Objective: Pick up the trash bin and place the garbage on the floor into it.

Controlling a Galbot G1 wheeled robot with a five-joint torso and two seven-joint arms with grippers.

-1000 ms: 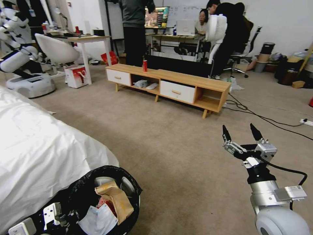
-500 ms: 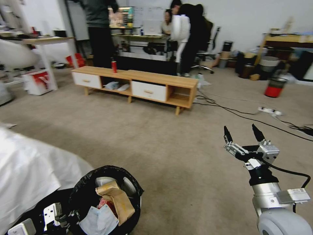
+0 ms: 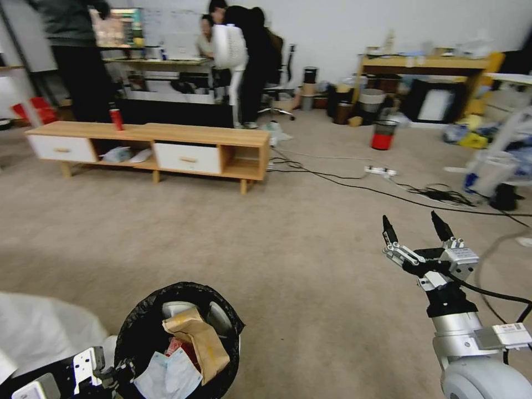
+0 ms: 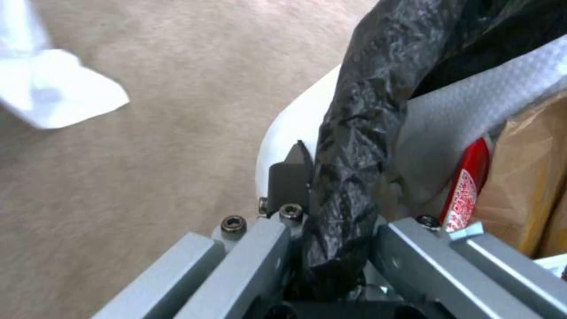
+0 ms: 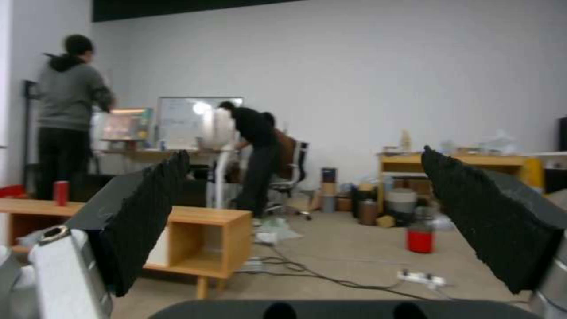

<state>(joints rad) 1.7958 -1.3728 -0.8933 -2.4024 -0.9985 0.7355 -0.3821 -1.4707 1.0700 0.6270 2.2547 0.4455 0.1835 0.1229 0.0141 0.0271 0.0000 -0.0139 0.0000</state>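
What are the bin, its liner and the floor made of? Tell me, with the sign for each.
The trash bin: probably smooth pale plastic, judging by its even, rounded wall. Its liner: thin black plastic film, crinkled and faintly glossy, pinched by the left gripper. The floor: beige short-pile carpet, matte and fuzzy.

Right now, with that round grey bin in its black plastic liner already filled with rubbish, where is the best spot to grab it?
Probably the rim of the round pale grey bin lined with crinkly black plastic, from above and outside. The wall is thin and upright, so one finger fits inside and one outside. The left gripper grips it exactly so, pinching liner and wall together.
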